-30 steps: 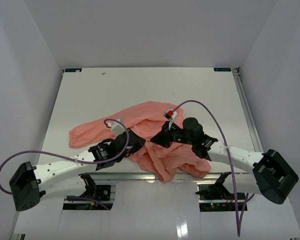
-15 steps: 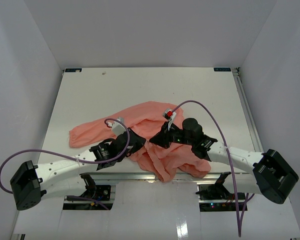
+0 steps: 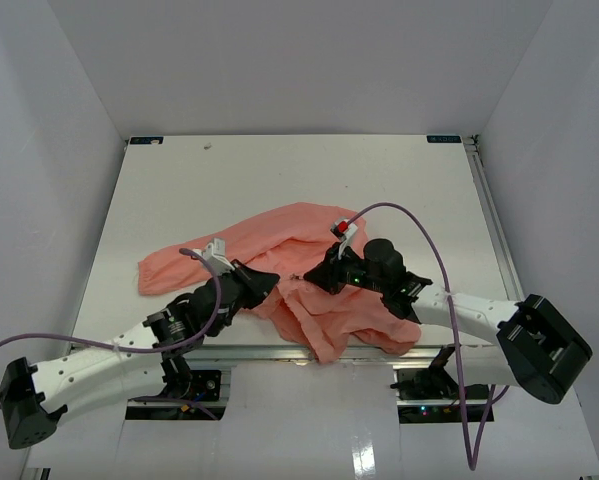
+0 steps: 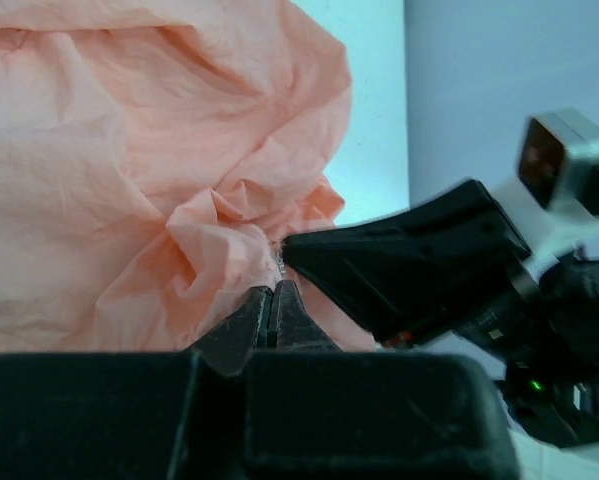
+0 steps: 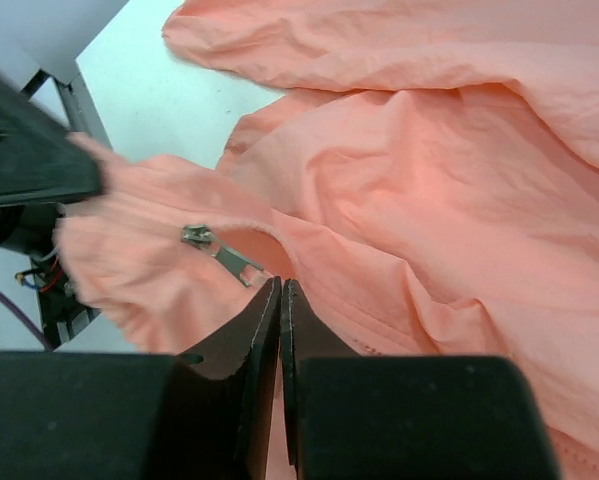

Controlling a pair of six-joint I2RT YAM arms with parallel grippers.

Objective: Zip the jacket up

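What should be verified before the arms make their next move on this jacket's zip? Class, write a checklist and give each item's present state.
1. Can the zipper slider be seen? Ok: it lies exposed on the jacket.
2. Is the right gripper shut? Ok: it pinches the slider's pull tab.
3. Is the left gripper shut? Ok, but whether it caught any fabric: cannot tell.
4. Is the pull tab gripped? Ok: it is held between the right fingertips.
5. Is the jacket front flat? Not ok: it is bunched between the arms.
6. Are the two zip halves lined up? Cannot tell.
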